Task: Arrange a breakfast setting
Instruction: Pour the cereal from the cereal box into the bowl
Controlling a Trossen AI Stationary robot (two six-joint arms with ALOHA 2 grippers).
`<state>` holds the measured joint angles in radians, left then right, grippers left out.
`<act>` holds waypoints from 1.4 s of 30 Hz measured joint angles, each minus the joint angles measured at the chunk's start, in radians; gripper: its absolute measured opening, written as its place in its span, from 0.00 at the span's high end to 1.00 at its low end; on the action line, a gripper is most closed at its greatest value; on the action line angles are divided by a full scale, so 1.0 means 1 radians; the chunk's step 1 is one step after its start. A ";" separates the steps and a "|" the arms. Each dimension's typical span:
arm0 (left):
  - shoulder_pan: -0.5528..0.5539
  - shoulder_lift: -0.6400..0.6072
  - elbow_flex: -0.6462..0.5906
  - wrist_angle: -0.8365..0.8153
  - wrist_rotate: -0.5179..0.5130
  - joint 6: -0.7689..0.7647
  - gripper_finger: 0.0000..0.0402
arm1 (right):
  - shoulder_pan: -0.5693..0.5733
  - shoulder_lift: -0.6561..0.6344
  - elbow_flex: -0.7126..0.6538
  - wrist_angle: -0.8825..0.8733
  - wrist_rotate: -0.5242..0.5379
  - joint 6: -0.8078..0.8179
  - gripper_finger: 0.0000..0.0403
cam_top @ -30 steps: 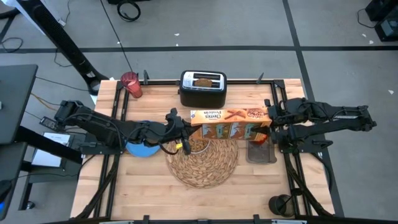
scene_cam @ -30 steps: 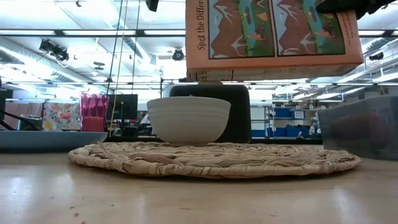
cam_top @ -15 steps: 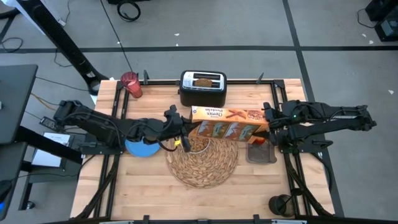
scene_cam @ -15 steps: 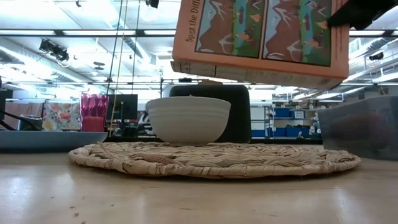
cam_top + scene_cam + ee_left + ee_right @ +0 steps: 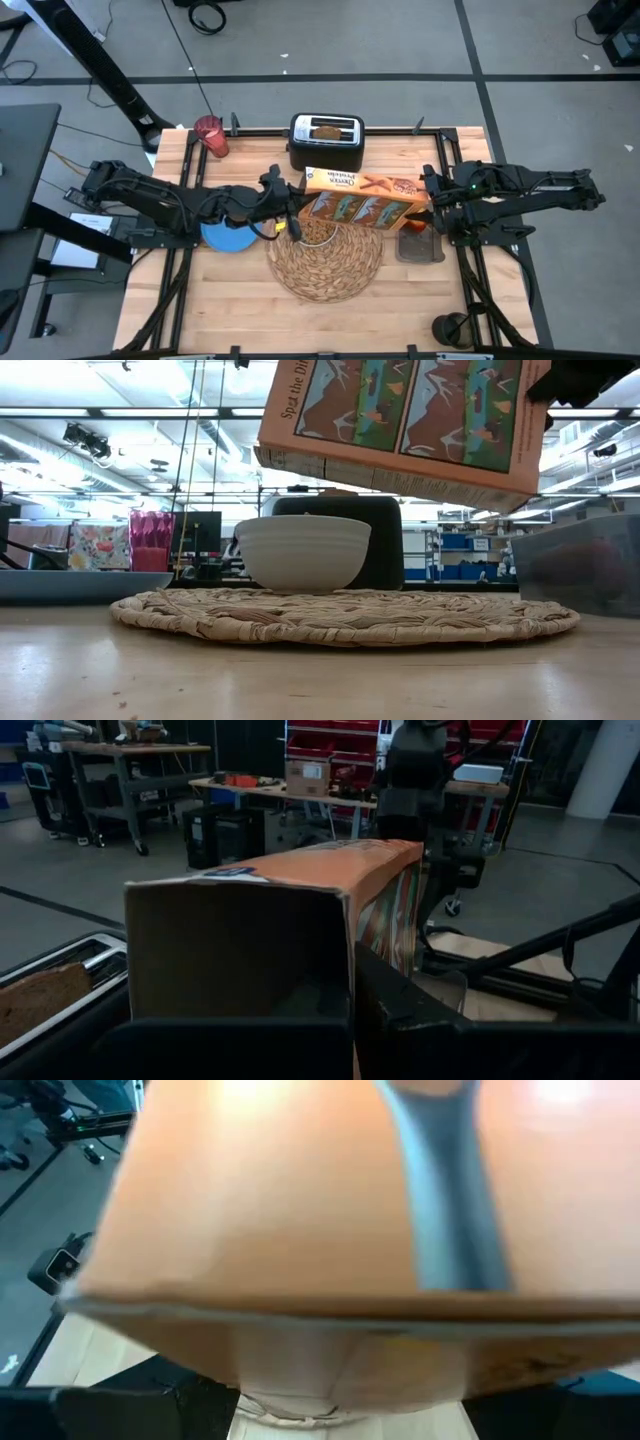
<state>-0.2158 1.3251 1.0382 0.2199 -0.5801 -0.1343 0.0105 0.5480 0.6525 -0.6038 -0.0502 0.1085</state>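
R end effector [image 5: 428,192] grips tilted cereal box [image 5: 362,198] over bowl [image 5: 302,552] — L end effector [image 5: 283,200] pinches its open end.

Printed cardboard cereal box [image 5: 362,197], matt; coarse woven straw placemat [image 5: 345,616]; smooth glossy white bowl [image 5: 303,553]; pale wood-grain table [image 5: 230,300]; shiny black toaster [image 5: 326,142].

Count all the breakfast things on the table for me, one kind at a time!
Cereal box: 1
White bowl: 1
Straw placemat: 1
Blue plate: 1
Pink-red cup: 1
Toaster: 1
Toast slice: 1
Clear container: 1
Total: 8
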 joint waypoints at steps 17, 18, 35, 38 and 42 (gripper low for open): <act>0.037 -0.045 0.098 -0.251 0.043 0.026 1.00 | 0.000 -0.011 0.002 0.007 0.001 -0.013 0.20; 0.041 -0.045 0.102 -0.253 0.047 0.027 1.00 | 0.000 -0.011 0.002 0.011 0.001 -0.014 0.20; 0.062 -0.041 0.103 -0.263 0.074 0.041 1.00 | -0.001 0.017 0.151 -0.221 0.064 -0.032 0.19; 0.062 -0.035 0.103 -0.264 0.077 0.039 1.00 | -0.001 0.017 0.151 -0.235 0.066 -0.030 0.15; 0.062 -0.024 0.104 -0.265 0.086 0.033 1.00 | -0.001 0.017 0.159 -0.247 0.081 -0.036 0.08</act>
<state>-0.1535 1.3015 1.1423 -0.0453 -0.4936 -0.1008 0.0097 0.5649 0.8111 -0.8509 0.0313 0.0725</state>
